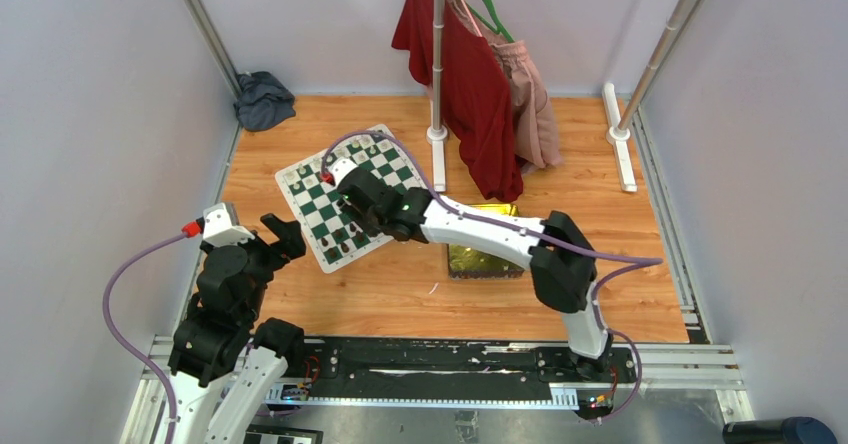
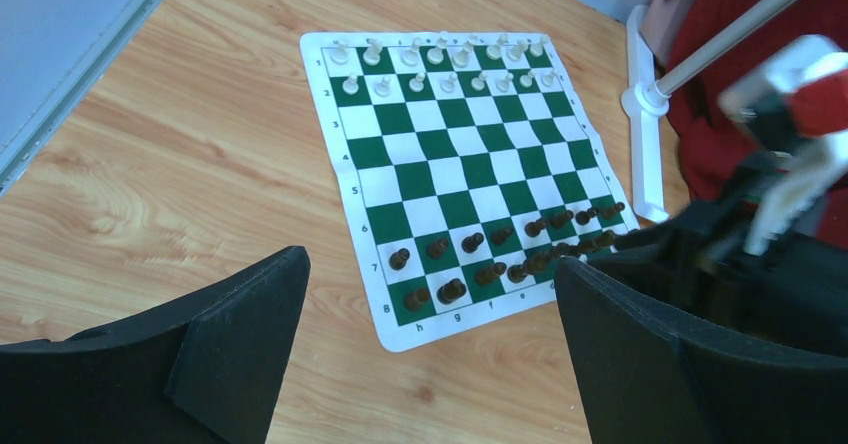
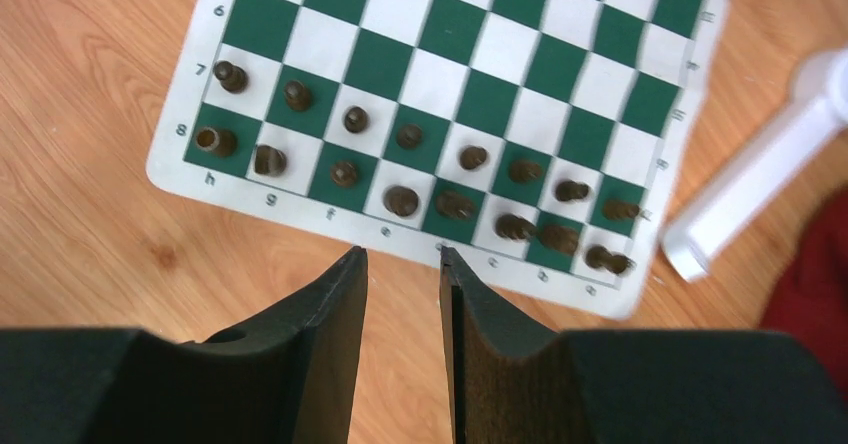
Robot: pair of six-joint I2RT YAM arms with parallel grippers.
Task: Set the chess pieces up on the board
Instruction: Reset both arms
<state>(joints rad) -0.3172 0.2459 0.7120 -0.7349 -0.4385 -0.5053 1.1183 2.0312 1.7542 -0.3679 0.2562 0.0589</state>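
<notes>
The board (image 1: 315, 199) lies tilted on the wooden table. Cream-white chess pieces (image 2: 434, 56) fill its two far rows. Dark brown chess pieces (image 3: 401, 200) stand in the two near rows, some leaning. My right gripper (image 3: 401, 254) hovers over the board's near edge, by the dark pieces (image 2: 451, 290). It is open, with a narrow empty gap between the fingers. In the top view the right gripper (image 1: 372, 226) covers part of the board (image 2: 455, 174). My left gripper (image 2: 430, 261) is wide open and empty, off the board's near left corner (image 1: 287, 239).
A shiny gold-green tin (image 1: 485, 249) sits right of the board under the right forearm. A clothes stand with a red garment (image 1: 470, 94) rises behind the board, its white base (image 3: 760, 184) close to the board's corner. A dark cloth (image 1: 264, 99) lies at the far left.
</notes>
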